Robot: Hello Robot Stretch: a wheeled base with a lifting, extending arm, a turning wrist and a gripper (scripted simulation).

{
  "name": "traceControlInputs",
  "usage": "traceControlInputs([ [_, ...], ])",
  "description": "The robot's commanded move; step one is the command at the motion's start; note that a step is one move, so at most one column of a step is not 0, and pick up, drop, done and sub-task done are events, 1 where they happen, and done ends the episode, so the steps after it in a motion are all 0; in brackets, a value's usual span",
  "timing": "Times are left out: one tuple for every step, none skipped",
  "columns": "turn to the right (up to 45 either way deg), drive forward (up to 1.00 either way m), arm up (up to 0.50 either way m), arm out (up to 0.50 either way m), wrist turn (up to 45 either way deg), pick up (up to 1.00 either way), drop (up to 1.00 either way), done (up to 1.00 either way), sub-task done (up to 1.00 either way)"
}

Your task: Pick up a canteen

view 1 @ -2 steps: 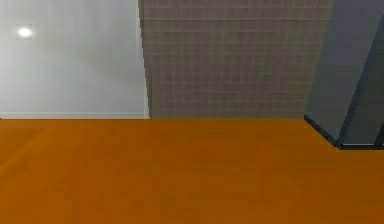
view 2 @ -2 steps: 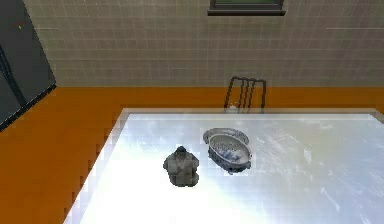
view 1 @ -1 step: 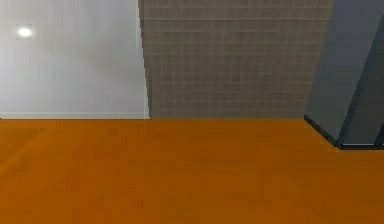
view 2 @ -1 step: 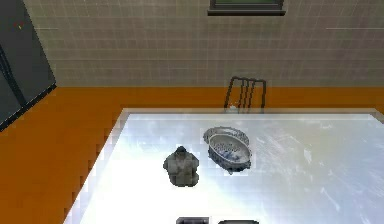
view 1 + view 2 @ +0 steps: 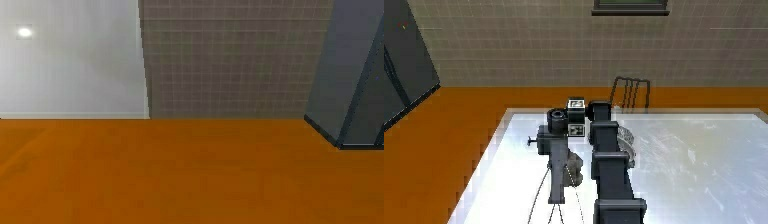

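Arm side view: the dark arm (image 5: 612, 175) reaches out over a shiny white tabletop (image 5: 704, 170). At its far end sit two little white squares (image 5: 576, 104) with black marks, and the jaws hang just left of them, above the tabletop. I cannot tell if the jaws are apart or together, and I cannot see their tips well enough to say if they hold anything. I look for the canteen, but nothing here has a shape and colour I can safely call by that name. There is a faint glassy shape (image 5: 629, 148) on the tabletop, just beside the arm on the view's right, so the arm lies between it and the jaws. It may be the canteen or just a shine; I cannot tell, and I cannot tell which way its long side runs. If it is the canteen, I think the jaws must cross to that side before they can grab. A dark chair (image 5: 630, 92) stands at the far edge of the tabletop, and a tall dark cabinet (image 5: 402, 65) stands at the view's left. In the forward view I see orange floor (image 5: 180, 170) and a grey tiled wall (image 5: 235, 60). No words can be read anywhere; the marks on the squares are not letters.
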Motion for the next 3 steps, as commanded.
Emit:
traceControlInputs([
  [0.0,0.0,0.0,0.0,45.0,0.0,0.0,0.0,0.0],
  [0.0,0.0,0.0,0.0,45.0,0.0,0.0,0.0,0.0],
  [0.0,0.0,0.0,0.0,45.0,0.0,0.0,0.0,0.0],
])
